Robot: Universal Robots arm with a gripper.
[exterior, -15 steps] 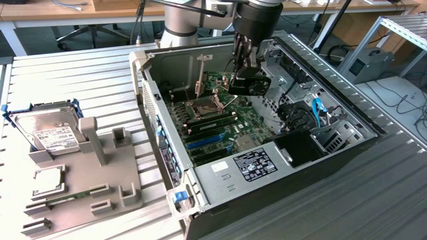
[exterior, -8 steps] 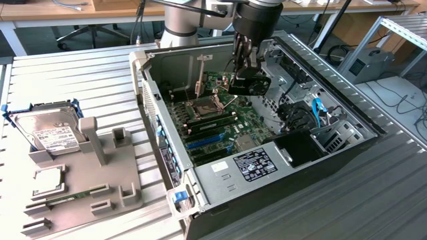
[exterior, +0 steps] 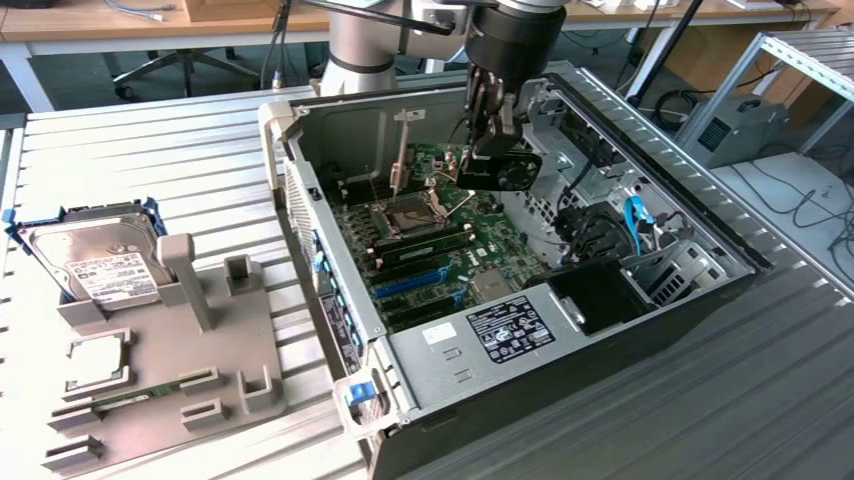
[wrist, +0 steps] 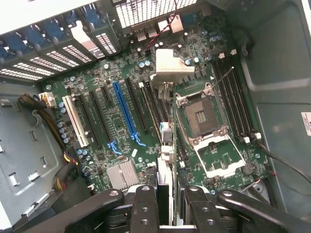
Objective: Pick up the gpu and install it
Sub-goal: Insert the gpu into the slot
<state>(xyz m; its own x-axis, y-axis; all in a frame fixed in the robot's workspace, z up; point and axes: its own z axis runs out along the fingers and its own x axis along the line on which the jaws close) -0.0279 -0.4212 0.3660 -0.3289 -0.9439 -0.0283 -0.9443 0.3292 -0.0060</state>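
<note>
My gripper [exterior: 489,128] hangs over the open computer case [exterior: 694,290], shut on the gpu [exterior: 503,168]. The card is held on edge above the motherboard [exterior: 441,255], its black round fan facing the exterior camera. In the wrist view the gpu [wrist: 167,160] is seen edge-on between the black fingers [wrist: 145,209]. Its silver end bracket [wrist: 171,68] points away, toward the case's rear slot openings. The card floats above the board between the blue slot [wrist: 124,109] and the CPU socket [wrist: 201,116], apart from both.
A grey parts holder [exterior: 167,350] stands on the exterior view's left with a silver hard drive [exterior: 100,255] leaning in it and a narrow green memory stick [exterior: 144,392] low down. Cables [wrist: 63,165], a silver power supply [exterior: 601,295] and the case walls surround the board.
</note>
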